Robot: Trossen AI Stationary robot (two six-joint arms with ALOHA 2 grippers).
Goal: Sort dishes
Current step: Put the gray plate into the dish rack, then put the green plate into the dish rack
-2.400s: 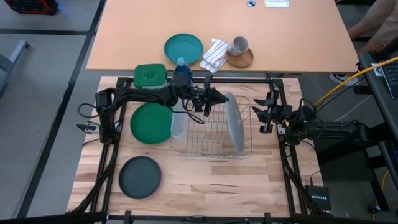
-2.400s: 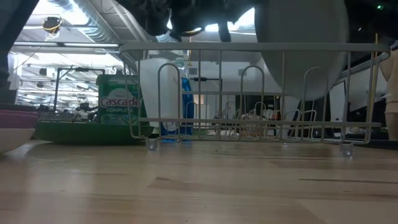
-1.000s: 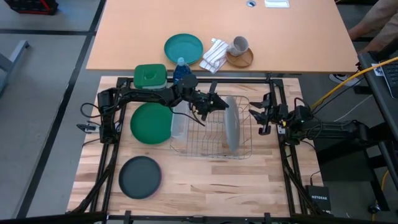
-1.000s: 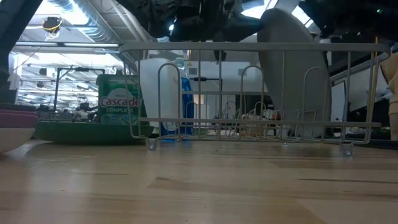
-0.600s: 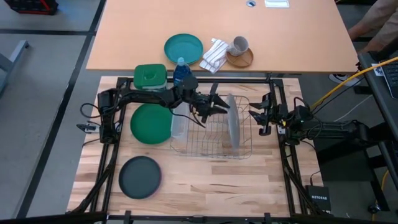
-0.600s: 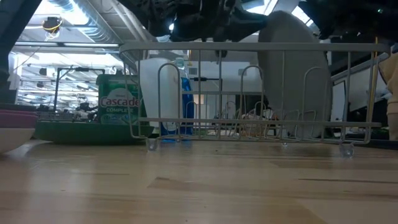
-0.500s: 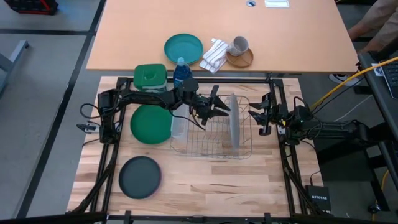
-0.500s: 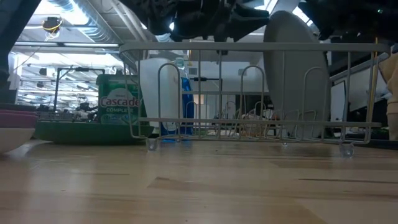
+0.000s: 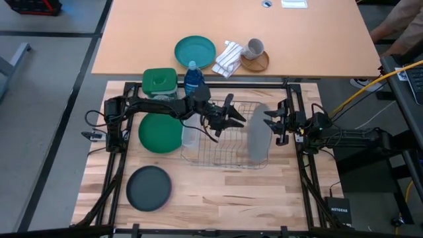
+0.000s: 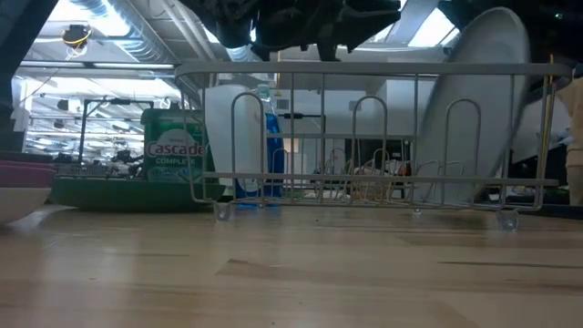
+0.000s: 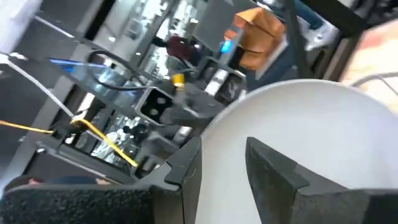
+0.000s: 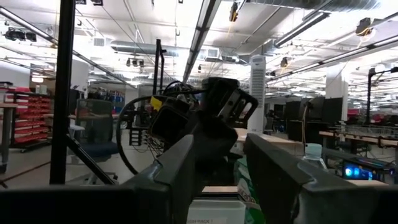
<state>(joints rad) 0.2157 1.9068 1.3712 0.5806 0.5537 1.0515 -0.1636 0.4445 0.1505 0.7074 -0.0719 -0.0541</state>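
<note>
in the wire rack [image 9: 221, 142], a light grey plate [image 9: 256, 141] leans tilted.

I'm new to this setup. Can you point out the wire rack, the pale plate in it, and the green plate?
wire rack [image 9: 218, 155], high view, its front rim
pale plate [image 9: 256, 140], high view, its face
green plate [image 9: 159, 130], high view, its middle
</note>
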